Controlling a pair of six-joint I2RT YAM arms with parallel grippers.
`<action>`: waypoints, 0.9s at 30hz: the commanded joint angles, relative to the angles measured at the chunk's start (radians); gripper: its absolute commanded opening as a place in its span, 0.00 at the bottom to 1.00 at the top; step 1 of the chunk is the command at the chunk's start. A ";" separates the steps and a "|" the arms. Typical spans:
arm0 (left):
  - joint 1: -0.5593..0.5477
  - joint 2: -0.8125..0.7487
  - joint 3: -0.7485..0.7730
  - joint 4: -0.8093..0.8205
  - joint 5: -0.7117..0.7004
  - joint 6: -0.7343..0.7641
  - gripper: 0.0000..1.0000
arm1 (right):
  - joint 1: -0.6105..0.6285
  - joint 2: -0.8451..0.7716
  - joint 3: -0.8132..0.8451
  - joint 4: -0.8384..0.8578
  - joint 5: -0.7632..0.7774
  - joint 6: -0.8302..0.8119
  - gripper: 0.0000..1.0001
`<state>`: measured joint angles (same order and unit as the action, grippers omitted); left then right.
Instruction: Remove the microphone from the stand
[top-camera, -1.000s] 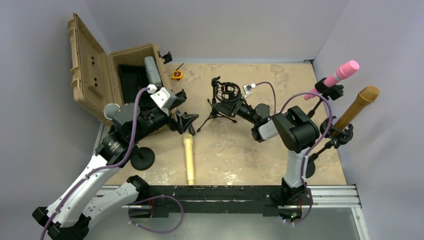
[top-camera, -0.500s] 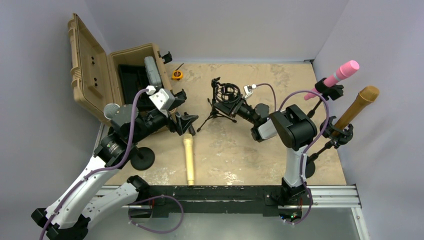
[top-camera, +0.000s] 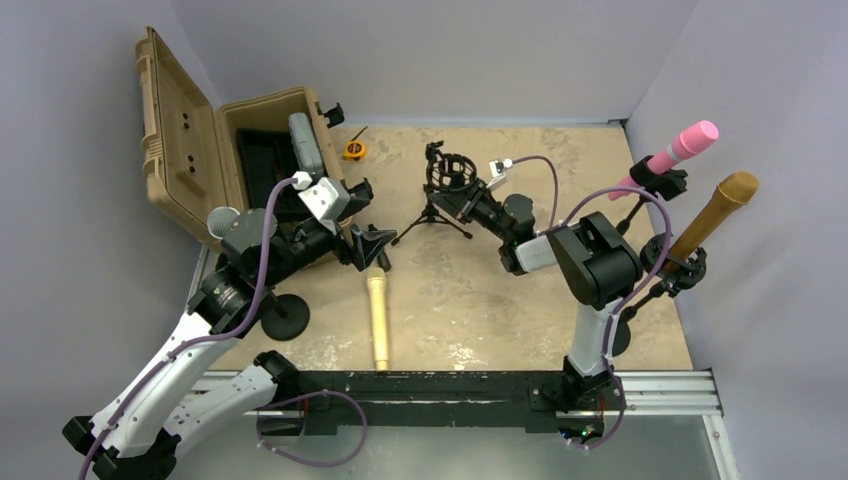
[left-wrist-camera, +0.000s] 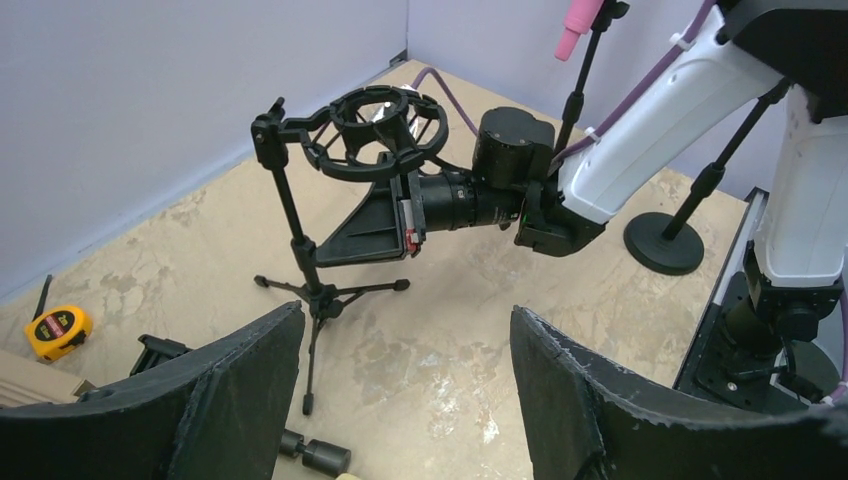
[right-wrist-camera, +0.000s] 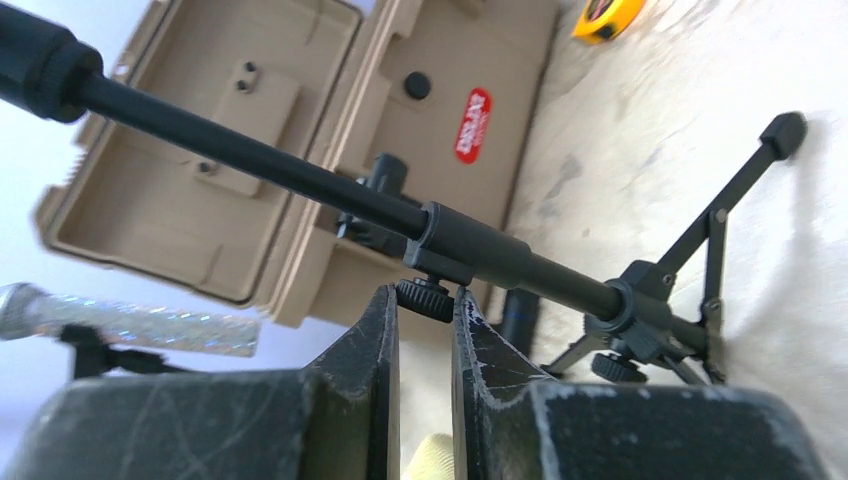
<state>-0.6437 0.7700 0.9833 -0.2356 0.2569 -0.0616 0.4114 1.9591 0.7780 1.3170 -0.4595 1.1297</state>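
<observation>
Right wrist: stand (right-wrist-camera: 300, 180) at right hand (right-wrist-camera: 425, 293)

A robotics lab test cell: plain lilac-grey partition walls (top-camera: 450, 50) box in a mottled tan tabletop (top-camera: 470, 300), the left arm (top-camera: 170, 370) and right arm (top-camera: 590, 335) are bolted to an aluminium rail (top-camera: 660, 385) at its near edge, with staged props such as an open hard case (top-camera: 180, 130) and a tape measure (top-camera: 354, 150)

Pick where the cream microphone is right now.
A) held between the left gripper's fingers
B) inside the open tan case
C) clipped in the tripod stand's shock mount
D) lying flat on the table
D: the cream microphone lies flat on the table, with no clip or fingers around it.
</observation>
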 joint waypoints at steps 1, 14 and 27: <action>-0.007 -0.006 0.019 0.008 -0.001 0.017 0.73 | 0.020 -0.108 0.042 -0.188 0.191 -0.262 0.00; -0.007 0.020 0.019 0.005 -0.008 0.015 0.72 | 0.175 -0.150 0.311 -0.699 0.609 -0.636 0.00; -0.008 0.032 0.019 0.005 -0.011 0.015 0.72 | 0.195 -0.167 0.464 -0.878 0.627 -0.857 0.00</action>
<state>-0.6449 0.7994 0.9833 -0.2543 0.2535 -0.0589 0.6083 1.8572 1.1851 0.4721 0.1444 0.4046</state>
